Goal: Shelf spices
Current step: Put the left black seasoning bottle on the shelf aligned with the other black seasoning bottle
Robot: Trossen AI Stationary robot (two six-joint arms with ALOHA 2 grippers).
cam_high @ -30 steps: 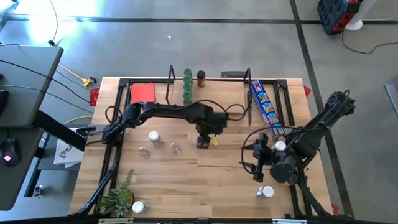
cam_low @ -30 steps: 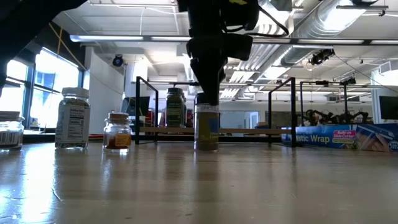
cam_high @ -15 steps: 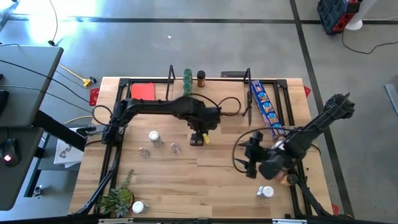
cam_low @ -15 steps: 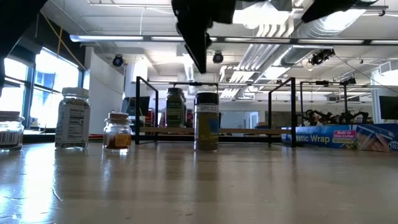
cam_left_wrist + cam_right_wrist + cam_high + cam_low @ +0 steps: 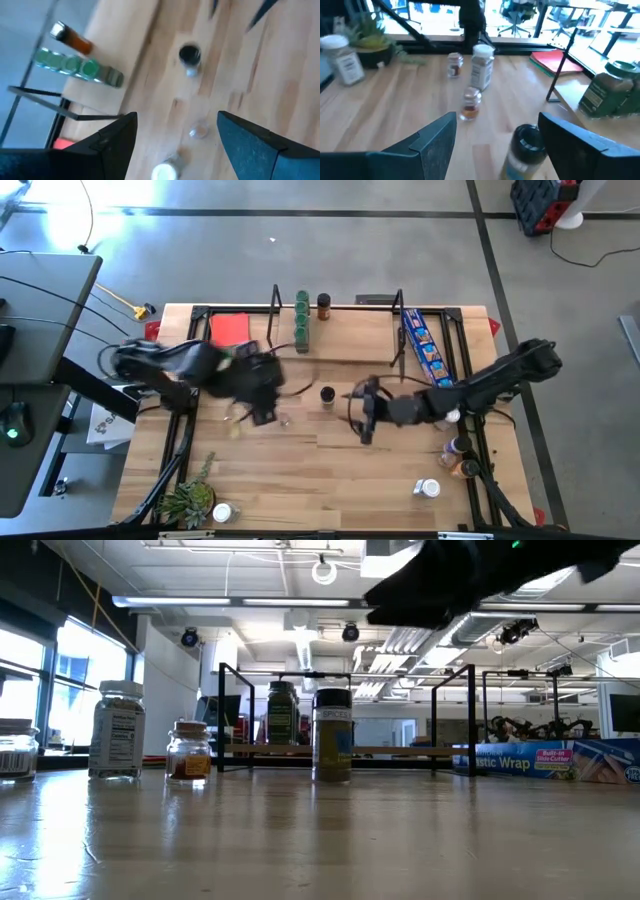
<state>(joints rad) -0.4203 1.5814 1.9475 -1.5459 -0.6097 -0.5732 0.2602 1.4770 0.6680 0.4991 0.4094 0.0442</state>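
Note:
A black-lidded spice jar (image 5: 327, 394) stands upright on its base at mid-table, touched by nothing; the low view shows it (image 5: 332, 735) in front of the shelf. My left gripper (image 5: 264, 412) is open to the jar's left, above the table (image 5: 177, 116). My right gripper (image 5: 358, 412) is open just right of the jar (image 5: 525, 150), pointing toward the table's left (image 5: 497, 117). On the shelf (image 5: 350, 330) stand green-lidded jars (image 5: 301, 315) and an orange jar (image 5: 323, 305).
Small clear jars (image 5: 283, 418) (image 5: 232, 420) stand under and beside the left arm. More jars stand near the right edge (image 5: 428, 488) (image 5: 455, 445). The blue packet (image 5: 428, 352) lies right of the shelf, the red square (image 5: 230, 328) left of it. A plant (image 5: 188, 500) and a white-lidded jar (image 5: 222, 512) sit at the near-left corner.
My left gripper rose, already open, off the black-lidded jar and swung back toward the table's left. The jar stayed upright in place. My right arm reached from the right edge toward the table's left, bringing its open gripper close to the jar.

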